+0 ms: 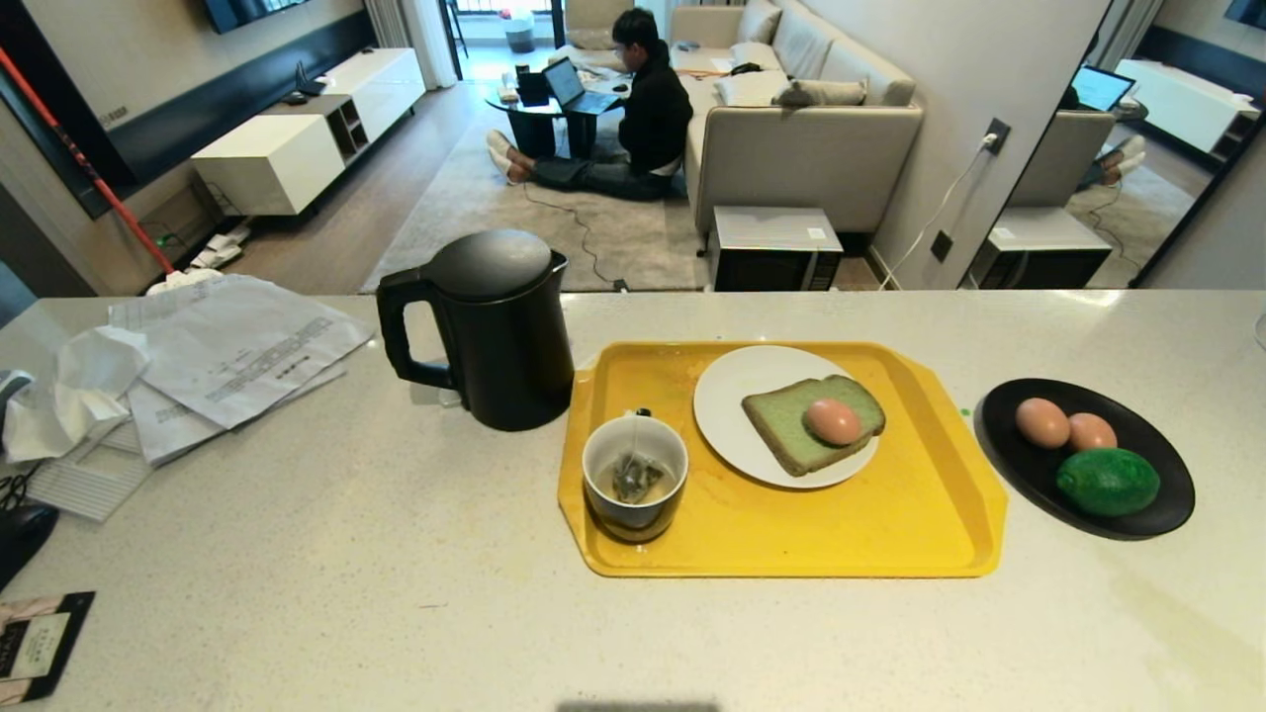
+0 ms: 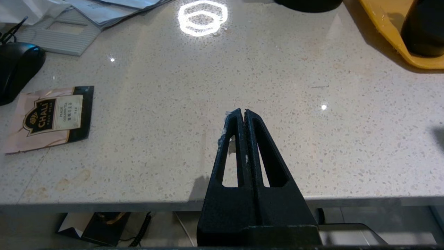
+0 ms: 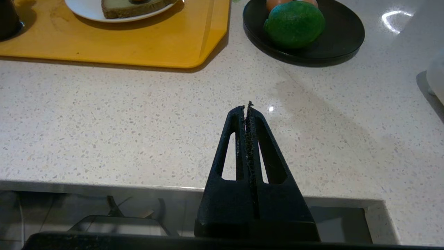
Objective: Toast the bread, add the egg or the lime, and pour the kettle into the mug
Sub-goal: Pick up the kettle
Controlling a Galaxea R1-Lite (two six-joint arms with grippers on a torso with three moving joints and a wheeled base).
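The pale green bread lies on a white plate on the yellow tray, with one egg resting on top of it. A dark mug with a tea bag and liquid inside stands at the tray's near left. The black kettle stands left of the tray. Two more eggs and the lime sit on a black dish. Neither arm shows in the head view. My left gripper and right gripper hang shut and empty at the counter's near edge.
Loose papers and crumpled tissue lie at the counter's left, with a computer mouse and a tea sachet nearer. A person sits on the floor by a sofa beyond the counter.
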